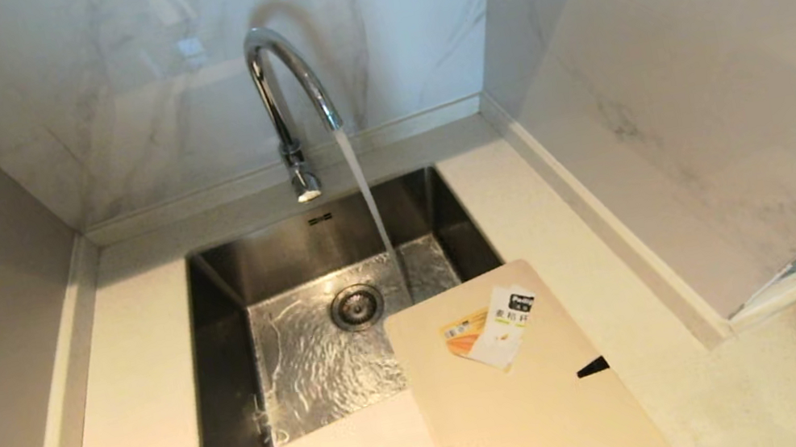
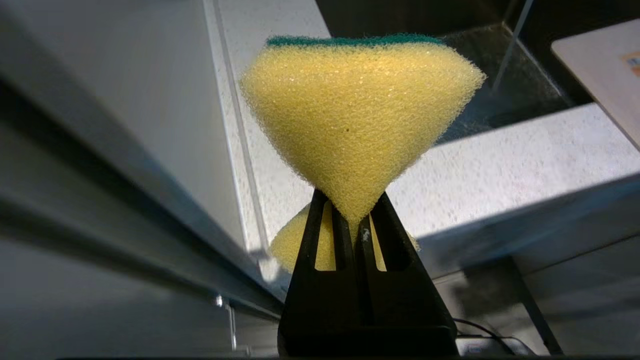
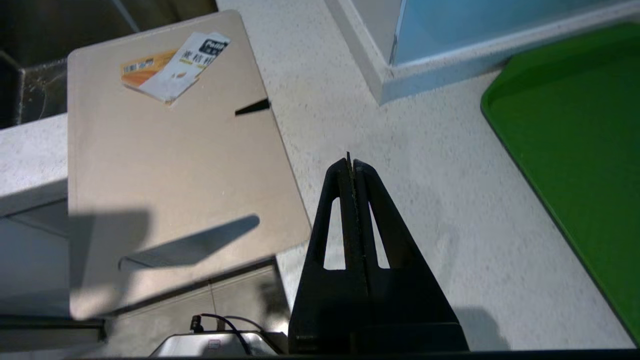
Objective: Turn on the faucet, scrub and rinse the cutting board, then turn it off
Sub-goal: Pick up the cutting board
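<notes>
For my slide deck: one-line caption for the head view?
Faucet running into sink; cutting board overhanging its corner.

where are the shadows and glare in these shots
Head view: glare streaks on the faucet and rippling water in the sink. Right wrist view: long shadows fall across the cutting board. Left wrist view: the sponge is brightly lit, the cabinet beside it dark.

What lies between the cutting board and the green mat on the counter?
Only bare speckled countertop separates the cutting board from the green mat, in the right wrist view.
</notes>
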Controlling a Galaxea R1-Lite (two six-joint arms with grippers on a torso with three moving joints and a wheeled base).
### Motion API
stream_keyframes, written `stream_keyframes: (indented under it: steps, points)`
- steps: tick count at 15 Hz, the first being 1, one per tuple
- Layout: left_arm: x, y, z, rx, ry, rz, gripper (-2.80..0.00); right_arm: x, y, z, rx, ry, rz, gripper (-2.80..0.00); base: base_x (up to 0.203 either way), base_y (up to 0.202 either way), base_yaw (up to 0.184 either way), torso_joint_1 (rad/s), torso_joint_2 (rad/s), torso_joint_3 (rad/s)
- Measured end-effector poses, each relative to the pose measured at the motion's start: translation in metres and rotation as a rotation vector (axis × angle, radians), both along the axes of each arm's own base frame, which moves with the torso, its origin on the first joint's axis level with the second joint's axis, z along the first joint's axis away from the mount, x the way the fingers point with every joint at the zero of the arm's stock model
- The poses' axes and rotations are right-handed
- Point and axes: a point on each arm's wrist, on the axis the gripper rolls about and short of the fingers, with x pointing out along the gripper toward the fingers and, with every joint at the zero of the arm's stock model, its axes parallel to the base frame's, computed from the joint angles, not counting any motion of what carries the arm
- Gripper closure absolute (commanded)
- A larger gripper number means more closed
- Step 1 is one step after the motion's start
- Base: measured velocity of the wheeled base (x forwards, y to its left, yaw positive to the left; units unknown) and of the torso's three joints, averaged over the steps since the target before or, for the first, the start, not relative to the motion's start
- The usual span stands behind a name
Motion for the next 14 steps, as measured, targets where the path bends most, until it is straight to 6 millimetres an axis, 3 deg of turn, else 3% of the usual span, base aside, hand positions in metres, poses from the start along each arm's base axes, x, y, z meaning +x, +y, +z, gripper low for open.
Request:
stream_keyframes:
  steps: [7, 14]
  points:
    - [0.0, 0.0001, 0.0002, -0.008, -0.001, 0.003, 0.0, 0.0, 0.0, 0.0, 0.0, 0.0, 0.0, 0.0, -0.196, 0.0, 0.01, -0.001, 0.0, 0.001]
    - [0.0, 0.0001, 0.0002, -0.014, -0.002, 0.003, 0.0, 0.0, 0.0, 0.0, 0.0, 0.0, -0.002, 0.0, -0.008, 0.0, 0.0, 0.002, 0.0, 0.0]
